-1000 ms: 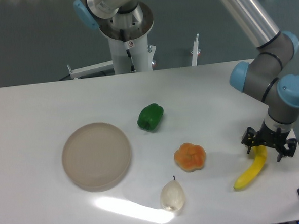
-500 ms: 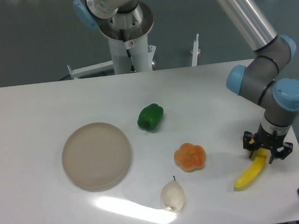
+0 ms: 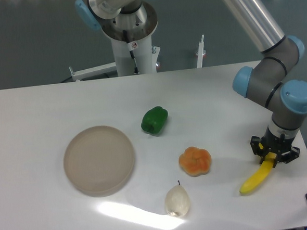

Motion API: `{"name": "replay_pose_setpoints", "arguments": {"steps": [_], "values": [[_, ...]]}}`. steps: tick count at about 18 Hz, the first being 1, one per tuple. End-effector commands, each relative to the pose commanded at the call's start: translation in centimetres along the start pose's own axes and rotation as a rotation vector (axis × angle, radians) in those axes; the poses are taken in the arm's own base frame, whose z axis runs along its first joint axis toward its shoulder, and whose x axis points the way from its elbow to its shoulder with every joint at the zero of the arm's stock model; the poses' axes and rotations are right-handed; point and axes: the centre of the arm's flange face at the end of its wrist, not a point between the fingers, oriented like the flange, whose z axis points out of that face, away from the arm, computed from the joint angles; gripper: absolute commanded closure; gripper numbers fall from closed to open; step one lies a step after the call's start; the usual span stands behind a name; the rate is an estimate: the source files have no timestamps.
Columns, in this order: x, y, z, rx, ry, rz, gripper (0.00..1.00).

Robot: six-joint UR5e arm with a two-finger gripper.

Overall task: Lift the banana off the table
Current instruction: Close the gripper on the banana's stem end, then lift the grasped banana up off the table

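White table across most of the view, matte, with a bright patch of light near the front edge. Robot arm next in size — silver tube slanting down from the top, grey joints with blue caps, wrist pointing straight down at the right side of the table. Round beige plate left of centre, lying flat. Yellow banana near the right front corner, lower tip resting on the table, upper end up between the fingers of the gripper. Gripper black, set over that upper end and closed on it, fingers snug against the yellow on both sides. Green pepper near the middle of the table, well apart from the banana. Orange lobed fruit in front of the pepper and to its right, between the plate and the banana. Pale opaque pear — smallest of the lot — just in front of the orange fruit, stem pointing up, at the edge of the bright patch.
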Motion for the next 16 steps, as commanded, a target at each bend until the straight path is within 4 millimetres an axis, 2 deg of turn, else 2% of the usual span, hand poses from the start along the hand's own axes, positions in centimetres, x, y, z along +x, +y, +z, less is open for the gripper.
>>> {"name": "replay_pose_setpoints", "arguments": {"steps": [3, 4, 6, 7, 10, 13, 16], "values": [[0.3, -1.1, -4.2, 0.006, -0.016, 0.008, 0.69], [1.5, -2.9, -6.2, 0.014, -0.021, 0.034, 0.69], [3.3, -4.8, -8.8, 0.029, -0.037, 0.067, 0.68], [4.7, -6.5, -10.6, 0.042, -0.053, 0.092, 0.68], [8.1, -9.0, -12.9, 0.058, -0.061, 0.128, 0.68], [9.9, -8.6, -14.5, 0.057, -0.060, 0.132, 0.68], [10.0, -8.6, -15.2, 0.061, -0.069, 0.141, 0.68]]}}
